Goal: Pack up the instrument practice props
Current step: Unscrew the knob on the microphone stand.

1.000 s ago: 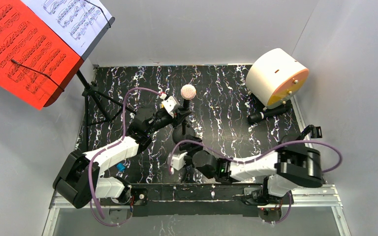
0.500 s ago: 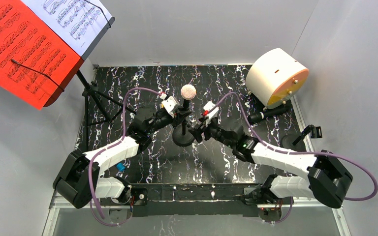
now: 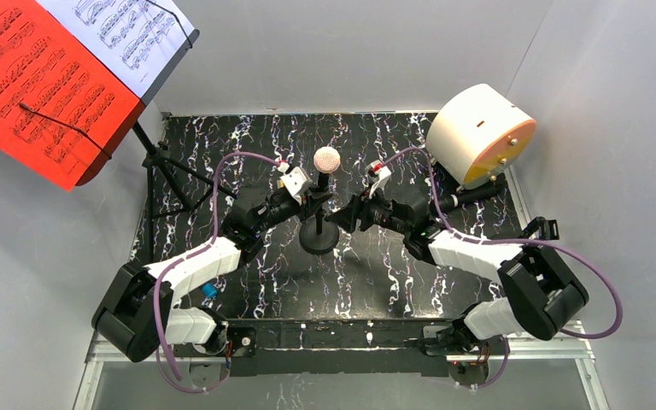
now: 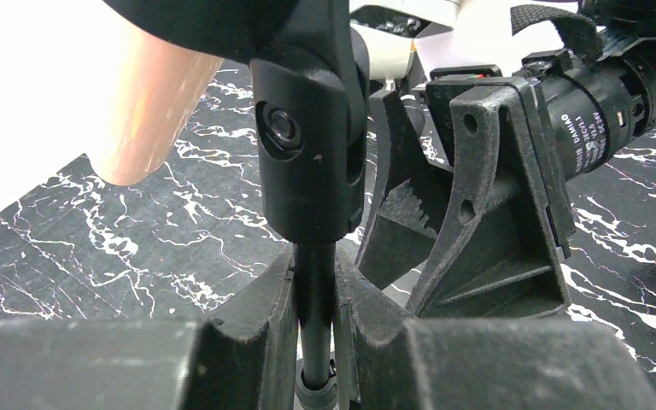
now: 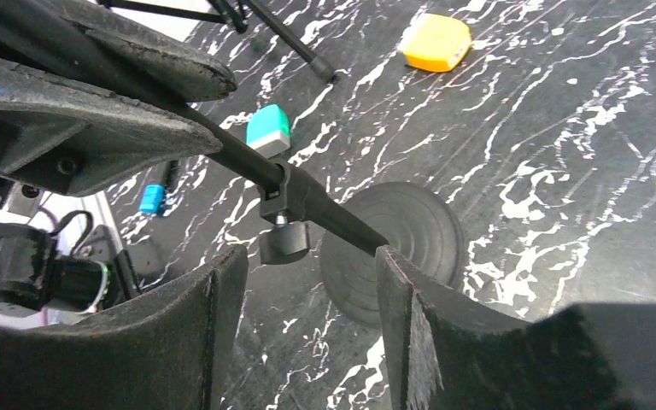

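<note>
The beige-headed microphone (image 3: 327, 159) stands on a black pole with a round base (image 3: 318, 237) mid-table. My left gripper (image 3: 313, 203) is shut on the pole; in the left wrist view the pole (image 4: 314, 329) sits pinched between my left gripper's (image 4: 314, 282) jaws. My right gripper (image 3: 342, 219) is open just right of the pole. In its wrist view my right gripper (image 5: 312, 290) has the clamp knob (image 5: 284, 242) and base (image 5: 401, 248) ahead of its jaws. The black microphone (image 3: 470, 195) lies at the back right. The black rack's tripod (image 3: 166, 171) stands at the back left, holding red sheets (image 3: 43, 77) and white sheets (image 3: 132, 34).
A big white cylinder with an orange face (image 3: 478, 137) stands at the back right, by the black microphone. An orange block (image 5: 436, 41), a teal block (image 5: 269, 128) and a small blue item (image 5: 151, 198) lie on the black marbled table (image 3: 393, 282).
My right arm swung from low near the front edge up to the right side of the pole. My left gripper stayed shut on the pole.
</note>
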`<state>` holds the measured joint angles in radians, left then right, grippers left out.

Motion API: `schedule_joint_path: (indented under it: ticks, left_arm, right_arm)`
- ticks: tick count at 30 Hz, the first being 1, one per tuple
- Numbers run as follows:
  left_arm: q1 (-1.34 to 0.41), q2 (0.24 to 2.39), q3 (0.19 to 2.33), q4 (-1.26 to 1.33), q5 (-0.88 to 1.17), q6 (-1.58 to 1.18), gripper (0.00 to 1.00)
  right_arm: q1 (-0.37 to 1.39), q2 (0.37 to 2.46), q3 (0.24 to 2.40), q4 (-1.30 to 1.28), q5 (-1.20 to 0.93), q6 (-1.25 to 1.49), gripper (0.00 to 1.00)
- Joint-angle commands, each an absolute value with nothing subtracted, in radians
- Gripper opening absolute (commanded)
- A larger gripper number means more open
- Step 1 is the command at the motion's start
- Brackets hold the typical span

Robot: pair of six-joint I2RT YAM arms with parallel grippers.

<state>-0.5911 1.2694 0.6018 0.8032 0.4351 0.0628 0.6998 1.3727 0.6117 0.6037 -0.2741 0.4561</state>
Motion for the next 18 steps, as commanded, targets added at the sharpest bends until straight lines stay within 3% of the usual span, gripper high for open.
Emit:
schedule_joint_path:
  ticks: [1, 18]
  left_arm:
    - [-0.597, 1.256, 0.612, 0.847, 0.452, 0.071, 0.0]
    - [-0.597, 1.256, 0.612, 0.847, 0.453, 0.069, 0.0]
  right_arm:
    - [0.687, 1.405, 0.661, 0.718, -0.393, 0.524, 0.63]
    - [0.672, 1.49, 0.673, 0.765, -0.439, 0.484, 0.48]
